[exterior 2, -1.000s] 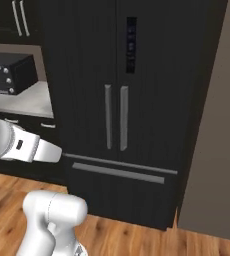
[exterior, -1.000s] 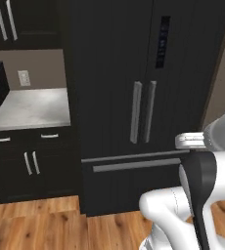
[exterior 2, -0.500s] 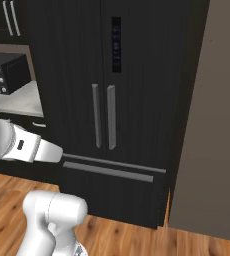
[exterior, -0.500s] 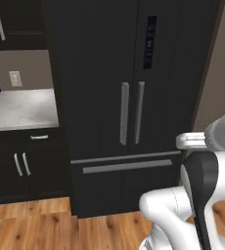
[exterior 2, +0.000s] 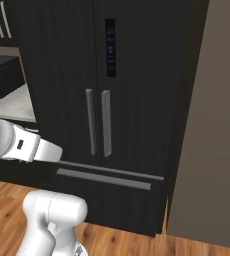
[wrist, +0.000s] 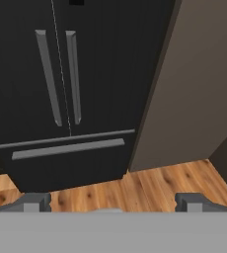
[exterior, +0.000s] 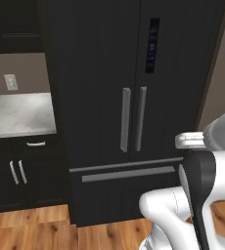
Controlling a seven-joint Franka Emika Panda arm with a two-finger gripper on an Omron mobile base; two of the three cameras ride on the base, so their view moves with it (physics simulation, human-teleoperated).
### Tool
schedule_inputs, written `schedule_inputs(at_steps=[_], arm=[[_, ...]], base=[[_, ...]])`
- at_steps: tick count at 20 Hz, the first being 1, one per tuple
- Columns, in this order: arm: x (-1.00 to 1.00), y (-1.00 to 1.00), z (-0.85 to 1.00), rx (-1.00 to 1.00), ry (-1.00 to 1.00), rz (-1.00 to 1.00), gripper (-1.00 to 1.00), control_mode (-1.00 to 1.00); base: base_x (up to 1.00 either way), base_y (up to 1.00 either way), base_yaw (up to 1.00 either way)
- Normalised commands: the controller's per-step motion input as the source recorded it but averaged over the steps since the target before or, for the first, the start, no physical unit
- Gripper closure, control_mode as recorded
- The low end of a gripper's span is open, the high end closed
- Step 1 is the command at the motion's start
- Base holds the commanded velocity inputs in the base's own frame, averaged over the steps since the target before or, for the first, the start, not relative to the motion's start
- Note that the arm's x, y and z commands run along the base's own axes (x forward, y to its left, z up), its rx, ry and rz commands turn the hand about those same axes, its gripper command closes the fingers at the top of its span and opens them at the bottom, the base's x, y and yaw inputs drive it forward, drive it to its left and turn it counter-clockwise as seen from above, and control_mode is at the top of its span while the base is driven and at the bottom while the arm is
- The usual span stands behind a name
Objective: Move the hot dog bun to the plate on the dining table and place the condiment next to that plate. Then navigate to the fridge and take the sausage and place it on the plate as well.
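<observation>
The tall black fridge (exterior: 129, 97) with slim grey vertical handles (wrist: 58, 76) stands shut straight ahead — doors closed, so the sausage is presumably inside, unseen. The gripper (wrist: 113, 200) hangs low before it, jaws spread wide and empty — probably ready for a handle.

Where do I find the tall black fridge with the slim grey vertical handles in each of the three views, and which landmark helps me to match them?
Left base view: the tall black fridge stands in the centre, doors shut.
Right base view: it takes the centre-left, beside a brown wall.
Hand view: it takes the upper left, above the wooden floor.
Shared landmark: the pair of grey vertical handles.
</observation>
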Motion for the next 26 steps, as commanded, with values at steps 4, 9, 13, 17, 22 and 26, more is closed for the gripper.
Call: schedule_inputs(at_steps=[4,9,13,17,22,26], arm=[[0.00,0.00,0.00,0.00,0.00,0.00,-1.00,1.00],[0.00,0.00,0.00,0.00,0.00,0.00,-1.00,1.00],[0.00,0.00,0.00,0.00,0.00,0.00,-1.00,1.00],[0.25,-0.16,0.00,0.02,-0.02,0.08,-1.00,-1.00],[0.75,-0.15,0.00,0.05,-0.02,0.20,-1.00,-1.00],[0.97,0.00,0.00,0.08,0.00,0.11,-1.00,-1.00]], base=[[-0.09,0.00,0.01],[-0.09,0.00,0.01],[0.00,0.00,0.00],[0.03,-0.02,0.01],[0.00,0.00,0.00],[0.00,0.00,0.00]])
